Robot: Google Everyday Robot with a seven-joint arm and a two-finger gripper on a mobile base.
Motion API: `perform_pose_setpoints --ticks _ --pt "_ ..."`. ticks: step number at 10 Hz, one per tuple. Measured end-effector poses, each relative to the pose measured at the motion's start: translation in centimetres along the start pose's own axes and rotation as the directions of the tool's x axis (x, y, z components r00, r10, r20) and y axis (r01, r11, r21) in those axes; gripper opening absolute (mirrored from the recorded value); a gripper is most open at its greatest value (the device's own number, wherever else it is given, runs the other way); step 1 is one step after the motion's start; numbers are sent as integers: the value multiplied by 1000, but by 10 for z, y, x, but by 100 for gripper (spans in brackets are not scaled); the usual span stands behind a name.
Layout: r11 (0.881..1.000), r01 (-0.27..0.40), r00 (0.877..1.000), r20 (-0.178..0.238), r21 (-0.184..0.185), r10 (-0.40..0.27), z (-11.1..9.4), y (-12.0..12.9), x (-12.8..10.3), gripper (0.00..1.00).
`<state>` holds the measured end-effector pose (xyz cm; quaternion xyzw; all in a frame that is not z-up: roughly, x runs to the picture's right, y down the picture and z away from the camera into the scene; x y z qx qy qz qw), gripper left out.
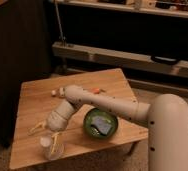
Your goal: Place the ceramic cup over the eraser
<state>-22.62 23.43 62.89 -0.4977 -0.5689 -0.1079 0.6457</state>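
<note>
Near the table's (34, 92) front-left corner, the gripper (48, 137) hangs low with the cup (51, 146) just under it; I cannot tell whether it is clamped. The eraser shows in the green bowl. The green bowl (101, 123) sits rightward.

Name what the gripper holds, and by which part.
The gripper, near the table's front left corner, is at the ceramic cup, around its upper part; whether it actually grips it cannot be told.
</note>
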Motion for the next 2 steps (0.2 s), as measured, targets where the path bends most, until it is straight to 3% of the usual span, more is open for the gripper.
perform_pose_setpoints --ticks 2 --pt "1000 -15 1000 0 12 15 -1 0 1 80"
